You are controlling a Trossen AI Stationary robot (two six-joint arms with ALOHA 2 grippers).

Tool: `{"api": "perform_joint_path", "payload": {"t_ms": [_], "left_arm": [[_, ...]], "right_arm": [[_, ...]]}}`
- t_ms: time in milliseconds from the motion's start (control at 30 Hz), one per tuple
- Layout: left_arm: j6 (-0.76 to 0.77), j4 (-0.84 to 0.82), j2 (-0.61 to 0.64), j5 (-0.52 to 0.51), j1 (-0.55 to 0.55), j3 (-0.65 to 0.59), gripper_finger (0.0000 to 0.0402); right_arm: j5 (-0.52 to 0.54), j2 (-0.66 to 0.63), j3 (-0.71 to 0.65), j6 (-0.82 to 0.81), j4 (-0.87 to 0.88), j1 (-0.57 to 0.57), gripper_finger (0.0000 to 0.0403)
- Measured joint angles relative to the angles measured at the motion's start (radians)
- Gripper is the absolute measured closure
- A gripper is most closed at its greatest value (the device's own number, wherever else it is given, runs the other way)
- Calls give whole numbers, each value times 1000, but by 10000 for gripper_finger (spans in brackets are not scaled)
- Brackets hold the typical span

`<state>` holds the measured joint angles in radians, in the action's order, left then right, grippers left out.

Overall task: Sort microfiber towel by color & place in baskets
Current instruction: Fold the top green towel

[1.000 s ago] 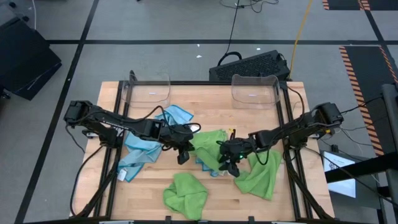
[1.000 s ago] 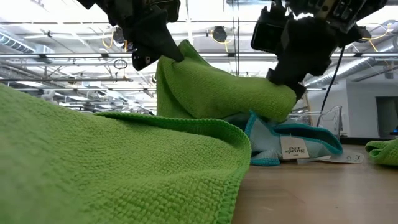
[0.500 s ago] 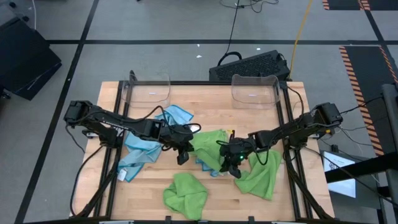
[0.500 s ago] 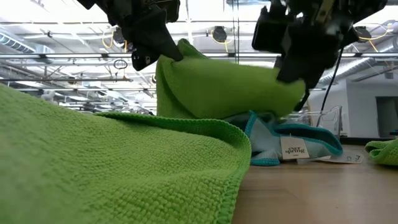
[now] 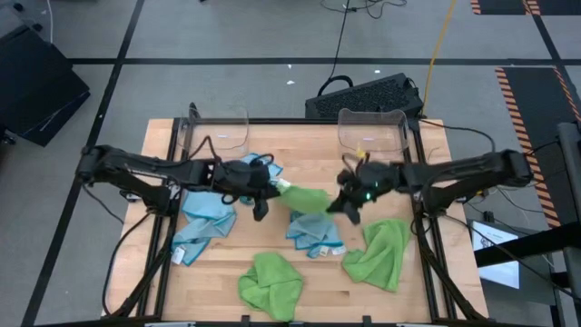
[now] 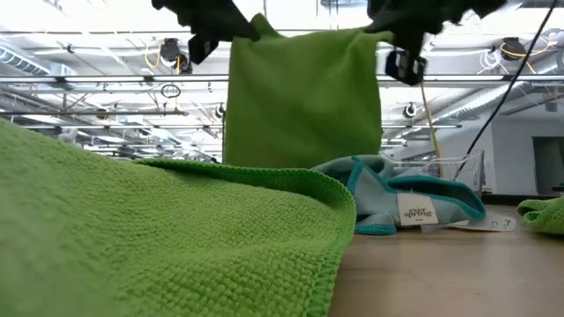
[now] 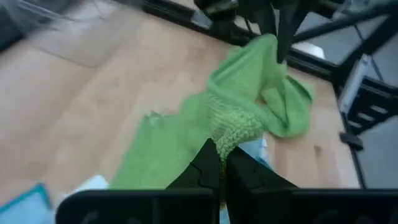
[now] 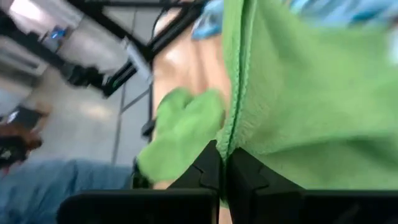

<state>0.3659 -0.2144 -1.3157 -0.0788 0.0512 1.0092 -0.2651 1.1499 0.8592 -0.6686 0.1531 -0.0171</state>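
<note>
A green towel (image 5: 305,197) hangs stretched between my two grippers above the middle of the table. In the low view it shows as a flat sheet (image 6: 304,97). My left gripper (image 5: 275,188) is shut on its left top end and my right gripper (image 5: 339,202) on its right top end. Two clear baskets (image 5: 216,132) (image 5: 370,130) stand at the far edge. Blue towels (image 5: 205,216) (image 5: 315,233) lie crumpled on the wood, one right under the hanging towel. My left gripper pinches a bunched top corner (image 7: 229,138) of the green towel between its two fingers, coming from the table's left and slanting down. The cloth hangs below. My right gripper pinches the towel's hemmed edge (image 8: 232,127) between its two fingers, coming from the right and slanting down. The towel hangs as a sheet between both holds; the near towel hides its lower edge.
Two more green towels lie near the front edge, one crumpled at the middle (image 5: 270,283) and one at the right (image 5: 379,254). The first fills the foreground of the low view (image 6: 132,229). A third blue towel (image 5: 260,166) lies before the left basket. Dark frame rails run along both table sides.
My right gripper has taken hold of the green towel. Both grippers have risen and gone toward the far edge, the right one farther. The towel has been lifted off the pile and drawn out from a heap into a hanging sheet.
</note>
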Motion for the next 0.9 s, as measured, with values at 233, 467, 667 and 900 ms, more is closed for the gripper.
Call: {"api": "perform_joint_path", "payload": {"t_ms": [233, 467, 667, 900], "left_arm": [[-46, 91, 12, -1, -108, 6, 398], [-133, 84, 11, 0, -278, 14, 399], [-189, 124, 7, 81, -436, 14, 399], [-200, 191, 6, 134, -541, 14, 399]], "right_arm": [[-6, 67, 273, 220, 279, 227, 402], [-77, 177, 435, 357, 437, 446, 402], [-183, 284, 499, 453, 435, 604, 402], [-214, 359, 632, 541, 439, 701, 403]]}}
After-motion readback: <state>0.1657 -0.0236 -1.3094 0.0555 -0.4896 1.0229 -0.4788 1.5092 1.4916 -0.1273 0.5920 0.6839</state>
